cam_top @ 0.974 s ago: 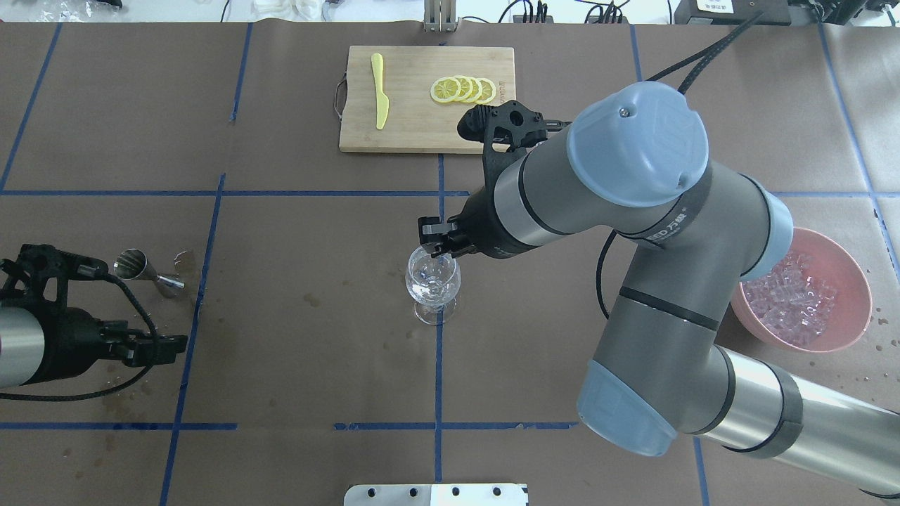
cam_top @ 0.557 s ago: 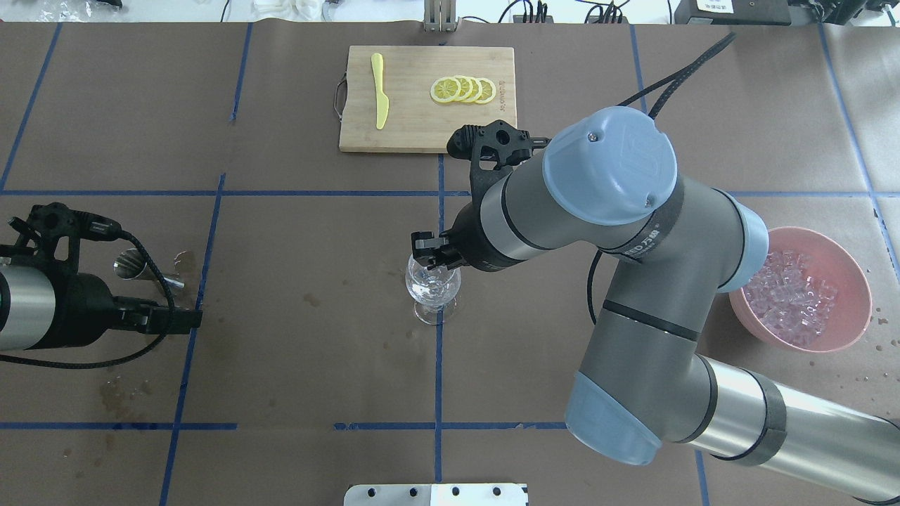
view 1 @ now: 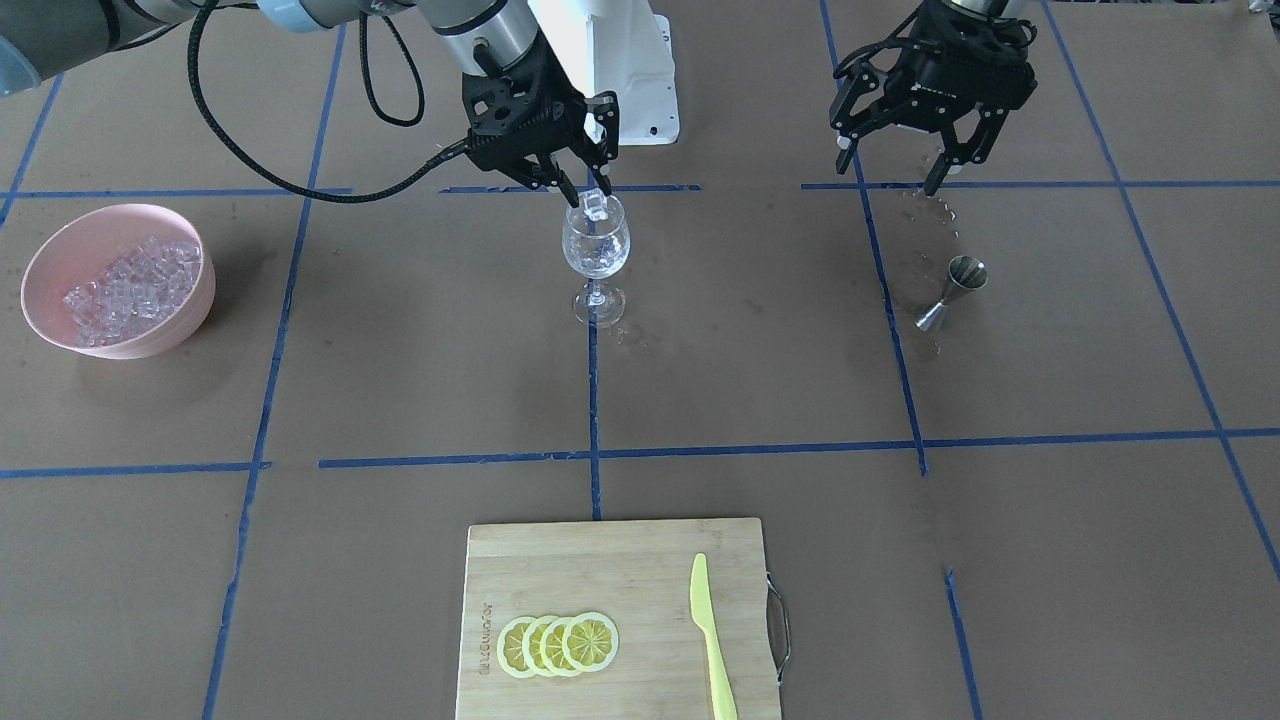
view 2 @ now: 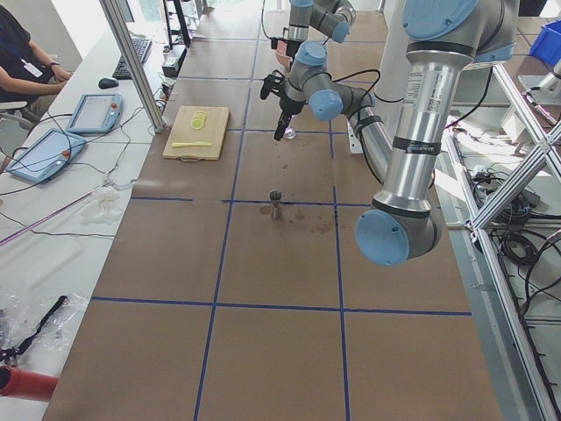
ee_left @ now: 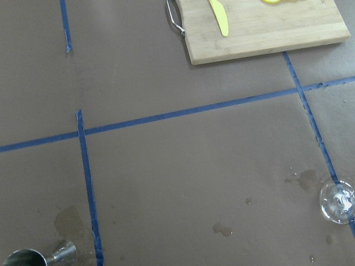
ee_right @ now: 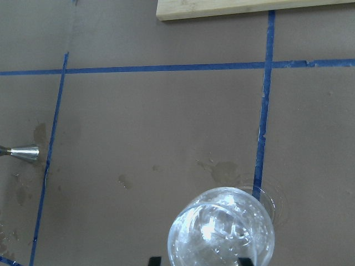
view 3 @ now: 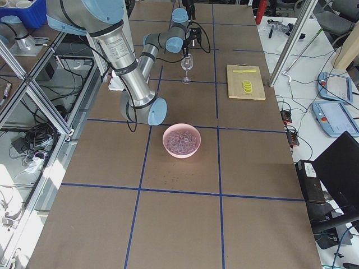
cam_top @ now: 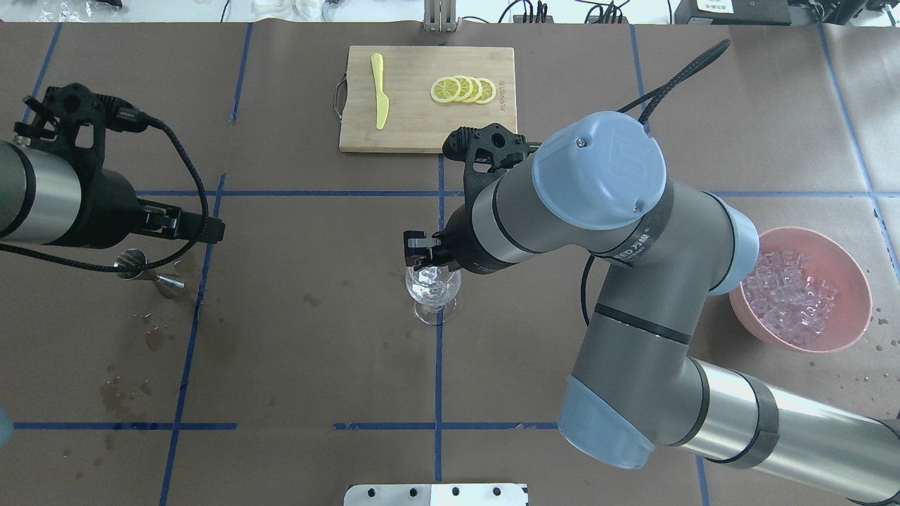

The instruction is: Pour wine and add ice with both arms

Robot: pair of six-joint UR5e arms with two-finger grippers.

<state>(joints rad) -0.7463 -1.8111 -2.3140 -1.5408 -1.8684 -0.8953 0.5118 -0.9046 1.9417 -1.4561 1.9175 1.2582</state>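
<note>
A clear wine glass (view 1: 596,250) stands on the table's middle blue line; it also shows in the overhead view (cam_top: 432,289) and the right wrist view (ee_right: 222,230). It holds clear ice, and one cube (view 1: 597,206) sits at its mouth. I cannot tell whether there is any wine with the ice. My right gripper (view 1: 585,188) hangs just above the rim, slightly open, with its fingertips (ee_right: 155,259) either side of the cube. My left gripper (view 1: 893,172) is open and empty, above the table beside a steel jigger (view 1: 950,290).
A pink bowl (cam_top: 854,277) full of ice cubes (cam_top: 791,295) sits at my right. A wooden cutting board (cam_top: 415,126) at the far side carries lemon slices (cam_top: 464,90) and a yellow knife (cam_top: 380,91). Wet stains (cam_top: 151,337) mark the paper near the jigger (cam_top: 148,270).
My left arm has risen and moved towards the far side, beside the jigger. My right gripper has shifted slightly left over the glass.
</note>
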